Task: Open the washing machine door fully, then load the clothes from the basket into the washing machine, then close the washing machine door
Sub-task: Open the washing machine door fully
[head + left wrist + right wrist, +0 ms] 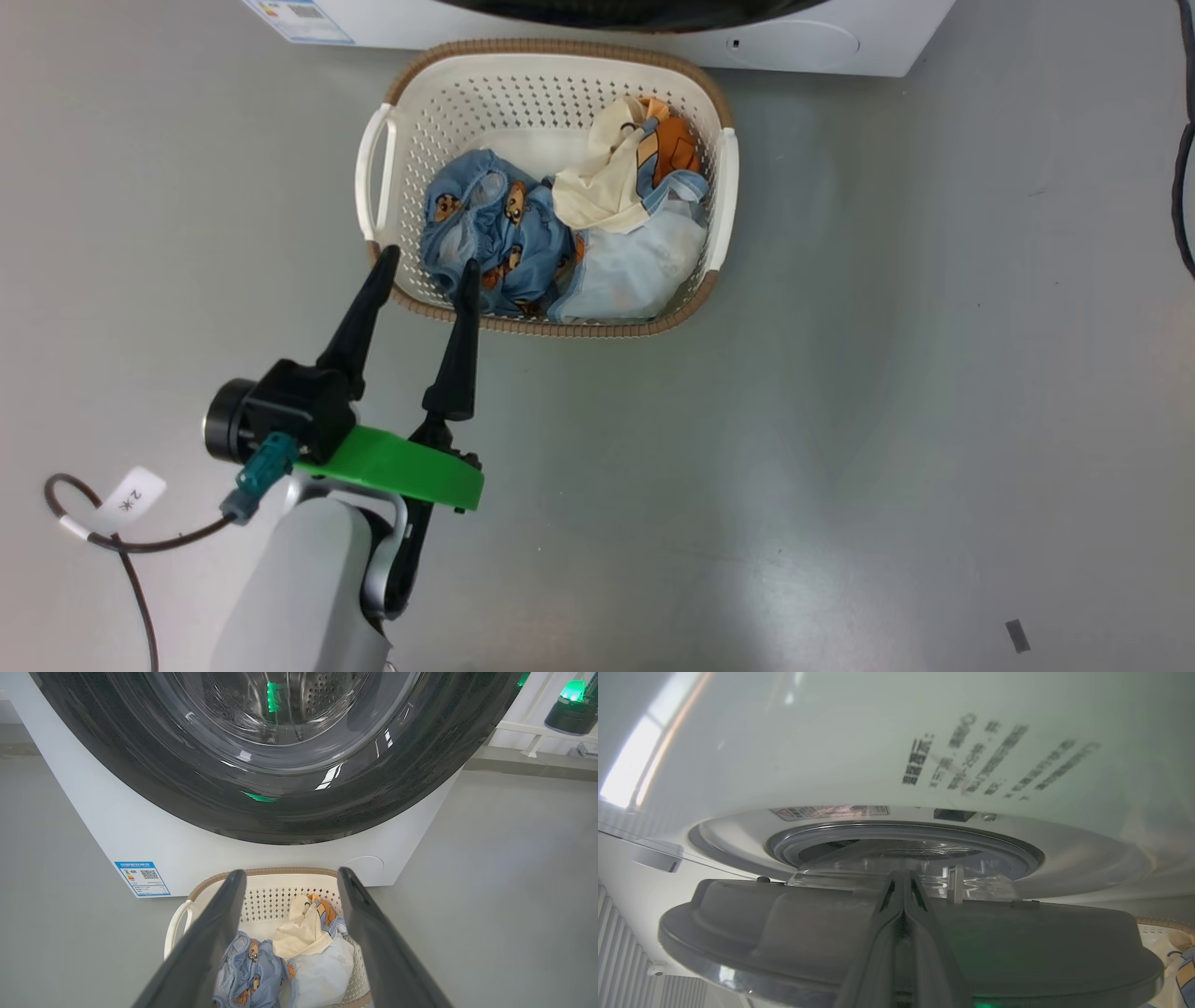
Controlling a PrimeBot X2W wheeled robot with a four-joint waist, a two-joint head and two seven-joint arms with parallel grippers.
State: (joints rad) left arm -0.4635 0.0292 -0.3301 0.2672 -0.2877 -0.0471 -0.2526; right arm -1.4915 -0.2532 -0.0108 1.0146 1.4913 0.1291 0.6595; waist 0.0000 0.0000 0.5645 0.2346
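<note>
Grey floor point(840, 420) is carrying a cream plastic basket point(551, 56) before the white washing machine point(887, 37), blue, cream and orange clothes point(560, 233) lying inside. The left gripper point(428, 259) is hanging spread over its rim; the right gripper point(903, 877), pinched together, is lying against the ajar round black door point(784, 924).

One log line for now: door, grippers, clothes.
door: ajar, not fully open | right gripper: shut, at door's inner side | left gripper: open, above near rim of basket | clothes: in basket
</note>
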